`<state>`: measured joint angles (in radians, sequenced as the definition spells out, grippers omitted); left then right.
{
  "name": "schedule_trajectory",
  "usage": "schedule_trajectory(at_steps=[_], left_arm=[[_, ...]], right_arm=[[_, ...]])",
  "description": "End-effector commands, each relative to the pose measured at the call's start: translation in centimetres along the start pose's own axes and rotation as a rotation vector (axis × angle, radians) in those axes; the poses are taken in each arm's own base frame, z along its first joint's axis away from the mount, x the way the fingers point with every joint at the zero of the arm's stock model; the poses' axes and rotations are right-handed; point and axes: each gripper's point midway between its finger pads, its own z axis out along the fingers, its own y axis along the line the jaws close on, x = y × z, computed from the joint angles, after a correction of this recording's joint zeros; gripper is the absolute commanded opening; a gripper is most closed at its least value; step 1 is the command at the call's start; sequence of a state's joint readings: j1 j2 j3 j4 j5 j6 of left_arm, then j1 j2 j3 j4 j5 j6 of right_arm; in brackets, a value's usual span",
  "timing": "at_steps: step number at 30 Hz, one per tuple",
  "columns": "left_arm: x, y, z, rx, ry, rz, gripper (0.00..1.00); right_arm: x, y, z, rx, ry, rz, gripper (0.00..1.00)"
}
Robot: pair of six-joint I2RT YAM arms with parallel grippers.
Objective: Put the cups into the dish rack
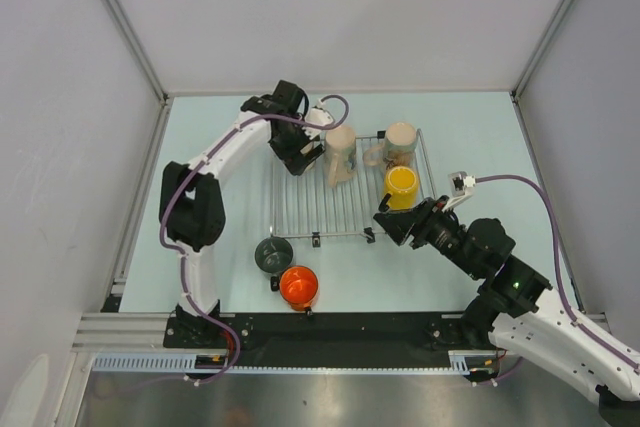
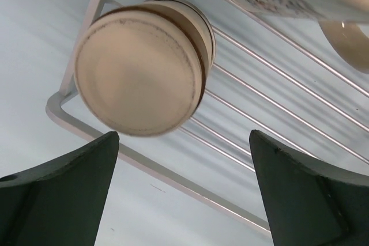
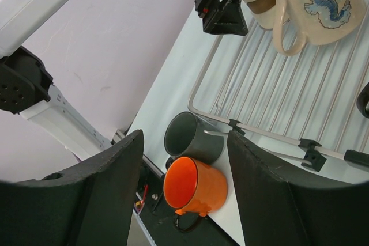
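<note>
The dish rack (image 1: 300,209) lies mid-table. On it are a plain cream mug (image 1: 340,155) turned bottom-up, a cream mug with a dragon print (image 1: 400,142) and a yellow mug (image 1: 401,185). The dark grey-green mug (image 1: 273,254) and the orange mug (image 1: 298,287) stand on the table in front of the rack. No steel mug shows. My left gripper (image 1: 300,152) is open and empty just left of the plain cream mug (image 2: 141,76). My right gripper (image 1: 392,222) is open and empty over the rack's front right corner, its view facing the dark mug (image 3: 193,136) and orange mug (image 3: 199,185).
Grey enclosure walls stand on three sides. The black base rail (image 1: 330,332) runs along the near edge, close to the orange mug. Black clips (image 3: 308,151) sit on the rack's front bar. The dragon mug's handle (image 2: 346,44) points toward the front of the rack.
</note>
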<state>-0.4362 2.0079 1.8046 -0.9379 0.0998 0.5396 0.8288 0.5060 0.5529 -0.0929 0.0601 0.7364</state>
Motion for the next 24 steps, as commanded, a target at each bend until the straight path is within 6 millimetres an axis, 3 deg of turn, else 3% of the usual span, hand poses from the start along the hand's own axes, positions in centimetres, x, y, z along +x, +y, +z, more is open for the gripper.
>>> schedule_trajectory(at_steps=[1,2,3,5,6,8,9,11,12,13,14,15,16,17,18,19,20,21,22,23,24], left_arm=[[-2.6,0.3,-5.3,-0.073,-0.163,-0.017,1.0],[-2.8,0.2,-6.1,-0.084,-0.184,-0.025,1.0],[-3.8,0.4,-8.7,-0.121,-0.257,-0.04,1.0],[-3.5,-0.4,-10.4,-0.13,-0.315,-0.052,1.0],[-4.2,-0.7,-13.8,-0.165,-0.414,-0.052,1.0],[-2.9,-2.8,-15.0,-0.125,-0.456,-0.036,1.0],[-2.8,-3.4,-18.2,-0.158,-0.535,-0.028,1.0],[-1.3,-4.4,-18.9,-0.167,-0.554,-0.045,1.0],[-0.9,-4.8,-19.9,-0.178,-0.582,-0.044,1.0],[0.3,-5.7,-21.2,-0.19,-0.618,-0.042,1.0],[0.8,-6.4,-21.9,-0.185,-0.643,-0.041,1.0],[1.3,-7.1,-22.3,-0.18,-0.666,-0.034,1.0],[2.7,-8.1,-22.5,-0.177,-0.683,-0.037,1.0],[3.2,-8.6,-22.5,-0.17,-0.697,-0.044,1.0],[3.7,-9.0,-22.3,-0.171,-0.704,-0.045,1.0],[4.9,-9.4,-20.9,-0.165,-0.683,-0.056,1.0],[5.5,-9.6,-21.5,-0.187,-0.71,-0.06,1.0],[5.9,-9.5,-21.3,-0.205,-0.716,-0.069,1.0],[6.9,-9.7,-20.1,-0.206,-0.693,-0.085,1.0],[7.3,-9.9,-20.5,-0.218,-0.715,-0.096,1.0],[7.5,-10.4,-20.3,-0.202,-0.725,-0.091,1.0]], right_arm=[[-0.6,0.6,0.2,-0.027,-0.019,-0.026,0.65],[-0.5,0.5,0.3,-0.022,-0.015,-0.028,0.65],[-0.4,0.4,0.4,-0.018,-0.008,-0.033,0.66],[0.1,0.4,0.9,-0.014,0.018,-0.037,0.66],[0.0,0.6,1.1,-0.017,0.02,-0.042,0.66],[0.9,0.5,1.8,0.001,0.056,-0.055,0.67],[0.7,1.0,2.1,-0.002,0.058,-0.067,0.67],[1.9,0.7,3.4,0.037,0.102,-0.092,0.68],[3.0,1.3,3.7,0.034,0.138,-0.111,0.68],[2.4,2.3,4.2,0.046,0.127,-0.143,0.68],[3.6,2.0,5.2,0.085,0.164,-0.178,0.69],[5.0,3.3,5.3,0.069,0.202,-0.211,0.7],[3.9,4.5,5.9,0.084,0.176,-0.254,0.7],[5.8,4.1,7.2,0.123,0.228,-0.298,0.71],[6.4,5.0,7.7,0.116,0.247,-0.324,0.71],[6.7,6.3,8.3,0.114,0.265,-0.361,0.71],[7.3,7.0,8.9,0.113,0.288,-0.384,0.71],[9.8,5.9,10.3,0.151,0.352,-0.428,0.72],[10.9,5.8,10.6,0.161,0.395,-0.452,0.71],[10.6,7.2,11.5,0.145,0.393,-0.456,0.72],[12.9,6.2,12.5,0.167,0.457,-0.485,0.71]])
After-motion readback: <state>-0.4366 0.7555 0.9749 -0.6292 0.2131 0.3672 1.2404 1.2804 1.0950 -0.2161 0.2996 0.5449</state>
